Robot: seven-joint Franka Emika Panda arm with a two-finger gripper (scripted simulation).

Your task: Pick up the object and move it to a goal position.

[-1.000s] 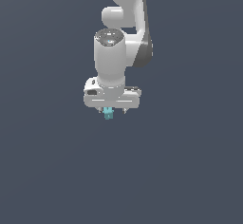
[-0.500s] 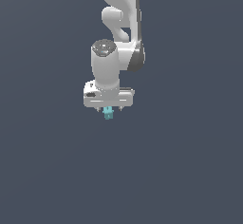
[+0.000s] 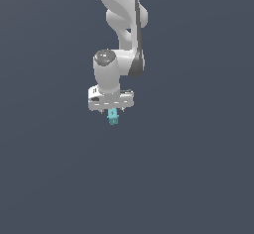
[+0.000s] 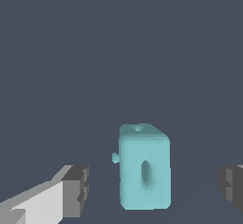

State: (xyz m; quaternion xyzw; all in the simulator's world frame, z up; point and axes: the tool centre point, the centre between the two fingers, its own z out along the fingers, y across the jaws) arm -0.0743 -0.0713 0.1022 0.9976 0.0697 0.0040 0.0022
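Observation:
The object [image 3: 113,117] is a small teal block with a slot in one face, showing just under the white hand in the exterior view. In the wrist view the object [image 4: 144,168] stands between the two grey fingertips [image 4: 77,190], with a clear gap on each side. My gripper [image 3: 112,113] is open and straddles the object without touching it. I cannot tell whether the object rests on the ground, as the dark surface shows no edges.
Only a plain dark grey-blue surface [image 3: 198,178] surrounds the arm in both views. The white arm [image 3: 121,15] rises to the top of the exterior view.
The arm's upper links have swung and straightened, and the wrist has shifted slightly toward the exterior view's left. The teal object stays in nearly the same spot under the hand.

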